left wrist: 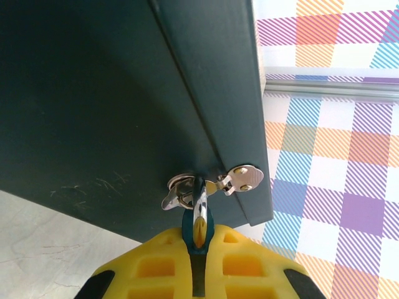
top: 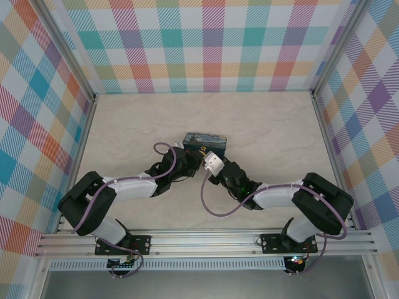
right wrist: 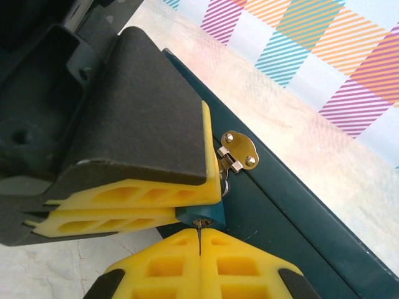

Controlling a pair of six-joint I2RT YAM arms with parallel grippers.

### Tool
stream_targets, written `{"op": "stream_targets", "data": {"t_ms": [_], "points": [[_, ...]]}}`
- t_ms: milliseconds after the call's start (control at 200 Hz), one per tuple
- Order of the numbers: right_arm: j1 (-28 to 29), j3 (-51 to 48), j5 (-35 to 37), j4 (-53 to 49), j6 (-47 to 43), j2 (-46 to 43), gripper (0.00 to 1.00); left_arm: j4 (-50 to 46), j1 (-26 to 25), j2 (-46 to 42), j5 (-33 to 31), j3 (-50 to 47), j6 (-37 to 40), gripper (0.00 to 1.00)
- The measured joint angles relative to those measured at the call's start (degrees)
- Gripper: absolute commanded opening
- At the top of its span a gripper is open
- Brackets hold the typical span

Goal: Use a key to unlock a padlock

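We log a matt, faintly scratched box (left wrist: pixel 93 112), glossy silvery metal hasp (left wrist: pixel 244 179), shiny metal padlock (left wrist: pixel 200 219), matt yellow plastic fingers (left wrist: pixel 255 279), smooth marbled table (left wrist: pixel 37 249).

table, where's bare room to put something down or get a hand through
Bare table lies between the box and the far wall, and beside the left wall and right wall. Crowded at the box front: left gripper and right gripper meet at the padlock.
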Motion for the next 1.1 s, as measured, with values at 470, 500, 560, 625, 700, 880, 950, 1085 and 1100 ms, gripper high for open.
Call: {"op": "stream_targets", "data": {"t_ms": [470,500,560,625,700,880,950,1085,1100], "points": [[-3.04,0.33,-8.02,-1.6,17.42,0.0,0.0,-1.03,-0.02,0.2,-0.74,-0.22,0.0,0.0],[-3.39,0.33,-8.87,-1.6,18.51,0.0,0.0,-1.07,-0.02,0.2,-0.87,-0.22,0.0,0.0],[-4.09,0.33,-10.58,-1.57,20.68,0.02,0.0,-1.11,-0.02,0.2,-0.96,-0.22,0.0,0.0],[-4.87,0.33,-12.41,-1.51,22.75,0.04,0.0,-1.18,-0.02,0.2,-1.07,-0.22,0.0,0.0],[-5.9,0.33,-14.64,-1.2,25.27,0.15,0.0,-1.25,-0.02,0.2,-1.29,-0.22,0.0,0.0],[-7.06,0.33,-17.64,-0.85,28.35,0.44,0.0,-1.4,-0.02,0.2,-1.51,-0.35,0.0,0.0],[-7.34,0.31,-18.29,-0.92,28.39,0.44,0.08,-1.46,-0.02,0.2,-1.51,-0.37,-0.02,0.0],[-7.41,0.09,-18.43,-1.46,26.84,-0.02,0.33,-1.51,-0.07,0.17,-1.03,-0.44,-0.04,0.0],[-7.41,-0.07,-18.23,-1.57,26.64,-0.26,0.35,-1.51,-0.07,0.15,-0.92,-0.44,-0.04,0.0]]}}
